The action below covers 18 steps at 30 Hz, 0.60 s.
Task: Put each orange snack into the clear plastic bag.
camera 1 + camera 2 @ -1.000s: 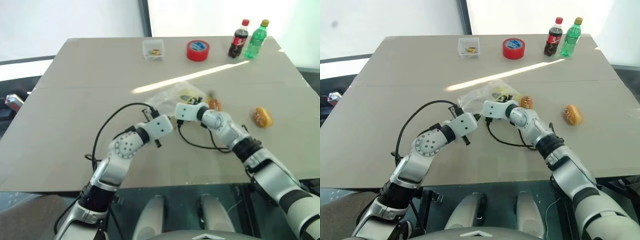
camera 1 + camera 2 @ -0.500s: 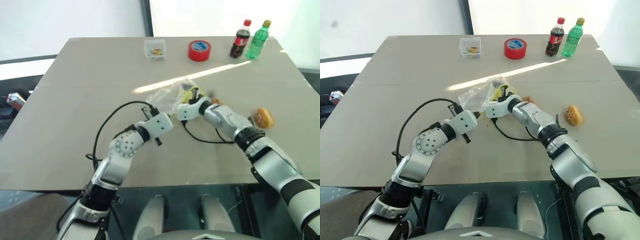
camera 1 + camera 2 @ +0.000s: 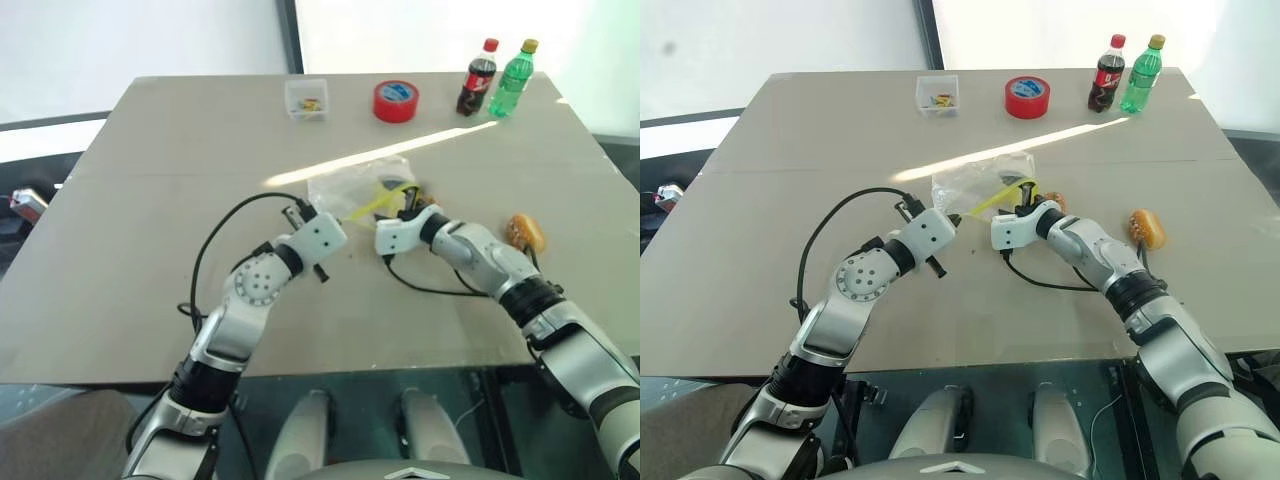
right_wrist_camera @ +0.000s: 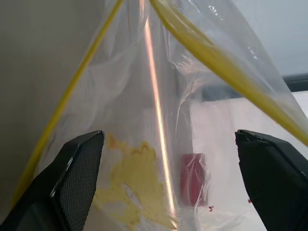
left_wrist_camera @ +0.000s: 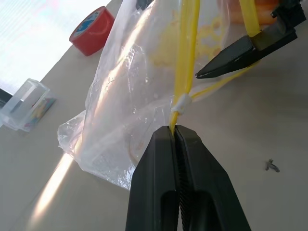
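Clear plastic bag (image 5: 130, 101) with yellow print, lettering unreadable.

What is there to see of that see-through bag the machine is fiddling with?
The clear plastic bag is thin, crinkly and transparent, with a yellow seal strip along its mouth and a yellow printed patch on one side. It sits mid-table, its mouth pulled open toward the robot. The left pincer is shut on one end of the yellow strip, holding that edge up. The right pincer stands wide open at the mouth, its fingers spread to either side. An orange snack lies close beside the bag.
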Tool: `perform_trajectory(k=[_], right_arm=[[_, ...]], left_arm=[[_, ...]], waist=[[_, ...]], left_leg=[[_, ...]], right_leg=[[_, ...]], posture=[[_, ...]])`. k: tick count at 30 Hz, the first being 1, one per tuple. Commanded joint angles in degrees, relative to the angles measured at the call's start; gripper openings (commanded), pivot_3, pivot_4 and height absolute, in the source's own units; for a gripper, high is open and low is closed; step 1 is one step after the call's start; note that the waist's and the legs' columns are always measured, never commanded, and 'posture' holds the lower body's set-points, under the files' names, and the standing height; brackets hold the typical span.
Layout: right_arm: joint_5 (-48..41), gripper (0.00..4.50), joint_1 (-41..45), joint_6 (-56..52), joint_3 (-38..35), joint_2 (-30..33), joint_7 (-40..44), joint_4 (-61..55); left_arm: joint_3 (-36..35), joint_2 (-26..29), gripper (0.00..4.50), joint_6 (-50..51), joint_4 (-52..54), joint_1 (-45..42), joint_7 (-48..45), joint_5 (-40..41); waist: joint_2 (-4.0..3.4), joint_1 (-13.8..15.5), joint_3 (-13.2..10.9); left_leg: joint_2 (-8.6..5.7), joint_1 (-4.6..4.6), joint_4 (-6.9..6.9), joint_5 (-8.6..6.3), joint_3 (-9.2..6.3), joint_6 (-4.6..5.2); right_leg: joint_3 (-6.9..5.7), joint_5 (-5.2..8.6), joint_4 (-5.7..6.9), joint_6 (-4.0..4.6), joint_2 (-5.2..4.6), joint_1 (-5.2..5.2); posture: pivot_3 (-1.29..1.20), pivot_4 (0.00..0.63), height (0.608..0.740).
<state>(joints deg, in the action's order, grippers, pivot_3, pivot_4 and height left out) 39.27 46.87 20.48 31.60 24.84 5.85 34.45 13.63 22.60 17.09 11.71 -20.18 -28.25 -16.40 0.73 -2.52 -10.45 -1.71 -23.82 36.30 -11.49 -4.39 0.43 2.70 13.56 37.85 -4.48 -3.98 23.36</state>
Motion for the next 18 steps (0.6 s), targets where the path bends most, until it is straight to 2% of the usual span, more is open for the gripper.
perform_trajectory(k=[1,9,15,16,17,18], right_arm=[[-0.13,4.46,1.32,-1.57,-1.33,-1.03,1.17,0.44],[2.2,4.46,3.59,-2.81,-0.19,-2.83,1.81,3.04],[0.06,4.46,0.57,-2.37,-1.36,-2.4,4.89,-0.53],[-0.24,4.08,-0.01,-2.59,-1.69,-2.29,5.26,-1.17],[-0.43,3.96,-0.43,-2.78,-1.94,-2.23,5.55,-1.63],[-0.41,3.66,-0.81,-2.87,-2.17,-2.14,5.51,-2.06]], left_arm=[[-0.22,-0.39,0.0,-0.94,1.27,-1.0,0.58,0.24],[-0.17,-1.74,0.0,-0.66,1.9,-1.55,0.86,0.66],[-0.32,-2.28,0.0,-0.65,1.11,-1.97,1.64,0.57],[-0.32,-2.31,0.0,-0.71,0.87,-2.05,1.76,0.59],[-0.3,-2.31,0.0,-0.76,0.72,-2.09,1.84,0.61],[-0.28,-2.35,0.0,-0.8,0.56,-2.11,1.94,0.58]], waist=[[0.0,0.01,0.0],[0.0,0.07,0.0],[0.0,0.07,0.0],[0.0,0.06,0.0],[0.0,0.08,0.0],[0.01,0.08,0.01]], left_leg=[[0.0,0.0,0.0,0.0,0.0,0.0],[0.0,0.01,0.0,0.0,-0.01,0.0],[0.0,0.01,0.0,0.0,-0.02,0.0],[0.0,0.01,0.0,0.0,-0.02,0.0],[0.0,0.01,0.0,0.0,-0.01,0.0],[0.0,0.01,0.0,0.0,-0.01,0.0]], right_leg=[[0.0,0.0,0.0,0.0,0.0,0.0],[-0.01,0.0,0.01,0.0,0.0,0.0],[-0.01,0.0,0.01,0.0,0.0,0.0],[-0.01,0.0,0.01,0.0,0.0,0.0],[-0.01,0.0,0.01,0.0,0.0,0.0],[-0.01,0.0,0.01,0.0,0.0,-0.01]], posture=[[0.0,0.15,0.74],[0.0,0.15,0.74],[0.0,0.15,0.74],[0.0,0.15,0.74],[0.0,0.15,0.74],[0.0,0.15,0.74]])
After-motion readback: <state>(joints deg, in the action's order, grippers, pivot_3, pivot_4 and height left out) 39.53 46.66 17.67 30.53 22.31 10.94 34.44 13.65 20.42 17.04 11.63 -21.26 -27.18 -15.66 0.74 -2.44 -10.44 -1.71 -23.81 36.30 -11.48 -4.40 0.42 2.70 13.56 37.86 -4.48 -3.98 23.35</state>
